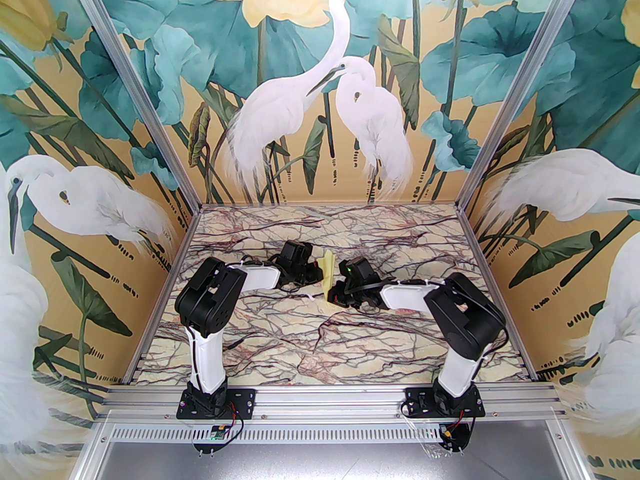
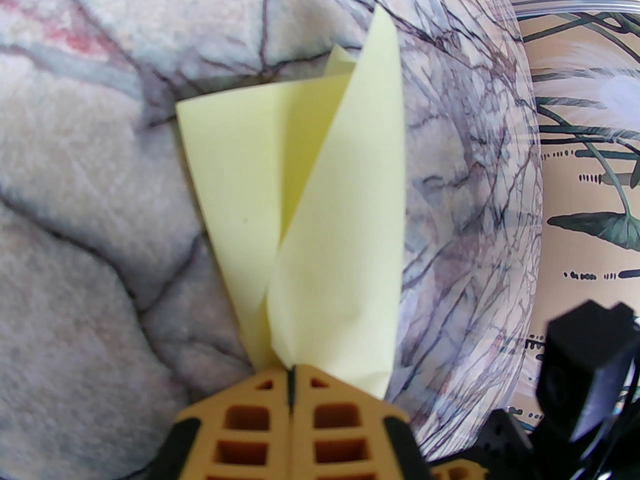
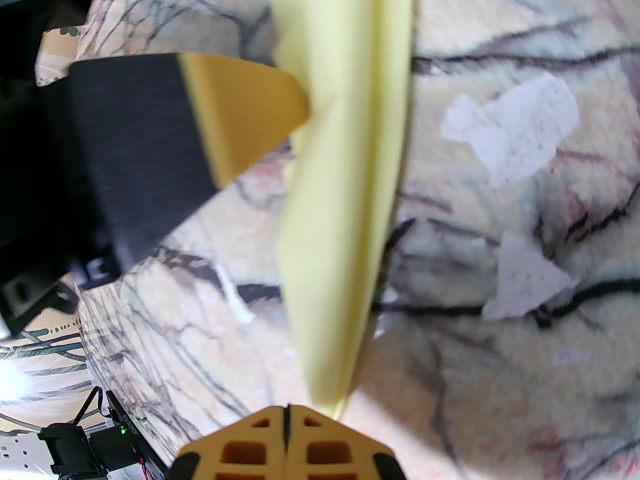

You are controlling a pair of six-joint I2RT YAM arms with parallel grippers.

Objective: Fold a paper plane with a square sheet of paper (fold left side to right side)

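The left tool [image 2: 290,373] is pressing its two tan fingers tightly together, pinching the paper plane [image 2: 340,218] at the spot where its layers are converging. The right tool [image 3: 287,410] is likewise pressed shut at the plane's narrow end. It looks to be nipping the tip there, though blur is leaving that a little uncertain.

The paper plane, pale yellow and partly folded, is standing on edge between the two tools. Its layers are fanning apart beyond the left tool's grip rather than lying flat. The marbled table [image 1: 280,348] is lying beneath the plane, with small white scraps [image 3: 515,128] resting on it on the side of the plane away from the left tool.

Judging by this, the left-over-right fold is under way and not yet creased. The next move is probably calling for swinging the loose layers across while the other grip is anchoring the ridge, and doing so gently, since thin paper tears easily.
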